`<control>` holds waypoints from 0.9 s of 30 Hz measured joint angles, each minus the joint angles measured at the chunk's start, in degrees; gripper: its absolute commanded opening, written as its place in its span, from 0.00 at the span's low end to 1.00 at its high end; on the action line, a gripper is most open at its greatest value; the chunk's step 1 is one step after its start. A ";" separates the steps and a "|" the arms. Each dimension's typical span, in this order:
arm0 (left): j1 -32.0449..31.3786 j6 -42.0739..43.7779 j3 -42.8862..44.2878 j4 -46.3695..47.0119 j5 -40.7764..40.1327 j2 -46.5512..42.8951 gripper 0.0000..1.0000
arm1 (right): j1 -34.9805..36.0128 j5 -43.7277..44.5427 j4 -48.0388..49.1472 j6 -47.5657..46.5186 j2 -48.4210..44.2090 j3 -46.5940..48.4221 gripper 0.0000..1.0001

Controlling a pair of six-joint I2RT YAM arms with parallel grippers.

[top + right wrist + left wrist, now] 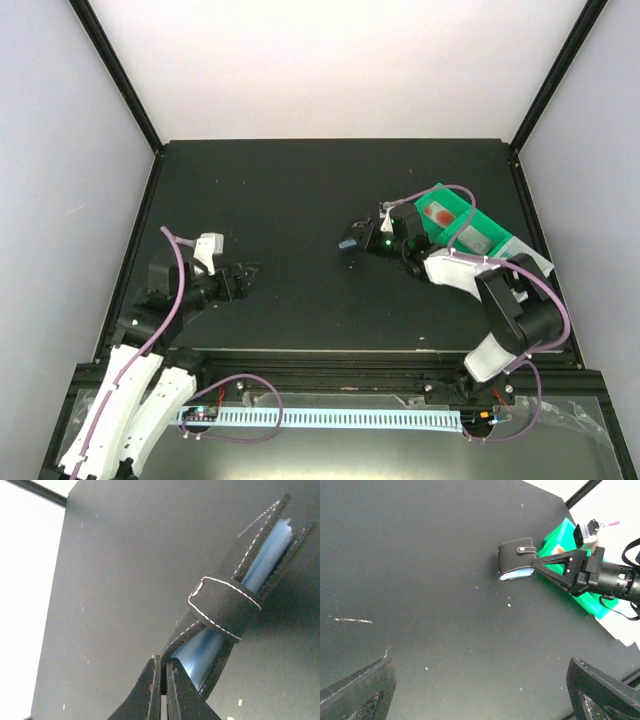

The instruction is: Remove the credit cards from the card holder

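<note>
On the black table [300, 200], the right gripper [161, 670] pinches the closed wallet's [516, 560] edge. The left gripper [245, 272] hangs wide apart. Opening comes first, probably unsnapping the tab [224, 607].

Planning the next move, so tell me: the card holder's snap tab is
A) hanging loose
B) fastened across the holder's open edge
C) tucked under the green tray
B: in the right wrist view the snap tab wraps across both covers of the card holder, which is folded shut.

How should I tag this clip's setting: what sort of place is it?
Probably a robotics lab test cell: a black table walled by white panels, a left arm and right arm bolted at its near edge, and a card holder and green tray as props.
</note>
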 measured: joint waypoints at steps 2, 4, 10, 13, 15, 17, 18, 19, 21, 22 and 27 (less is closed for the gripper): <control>0.00 -0.22 0.09 -0.35 1.86 1.88 0.93 | 0.63 -1.75 -0.33 -0.87 -2.71 -2.38 0.01; 0.00 -0.22 0.17 -0.74 3.93 3.56 0.93 | 1.49 -3.56 -0.81 -1.88 -5.25 -4.96 0.01; -0.02 -1.14 0.17 -1.20 8.72 5.88 0.93 | 6.69 -8.20 -2.62 -4.44 -10.99 -12.17 0.01; -0.11 -2.56 -0.22 -0.96 9.77 4.74 0.93 | 9.53 -9.86 -2.54 -4.90 -12.41 -14.99 0.01; -0.46 -3.87 -1.27 -0.37 10.60 3.48 0.93 | 11.26 -10.36 -2.54 -5.09 -12.90 -16.57 0.01; -0.90 -4.98 -2.51 0.33 11.17 2.78 0.93 | 12.92 -10.78 -2.60 -5.33 -12.81 -17.84 0.01; -1.18 -5.46 -3.26 0.68 11.41 2.60 0.93 | 13.53 -10.93 -2.78 -5.40 -12.68 -18.32 0.01; -1.40 -5.88 -3.87 0.87 11.54 2.51 0.93 | 14.21 -10.95 -2.89 -5.51 -12.48 -18.95 0.01; -2.03 -6.86 -5.22 1.36 11.72 2.12 0.93 | 14.91 -10.88 -3.30 -5.62 -12.37 -20.15 0.04; -2.27 -7.30 -5.79 1.66 11.80 1.81 0.93 | 15.10 -10.75 -3.89 -5.77 -12.37 -20.79 0.07; -2.82 -8.44 -6.86 3.17 11.96 0.85 0.93 | 15.30 -7.67 -9.77 -6.82 -13.49 -21.00 0.20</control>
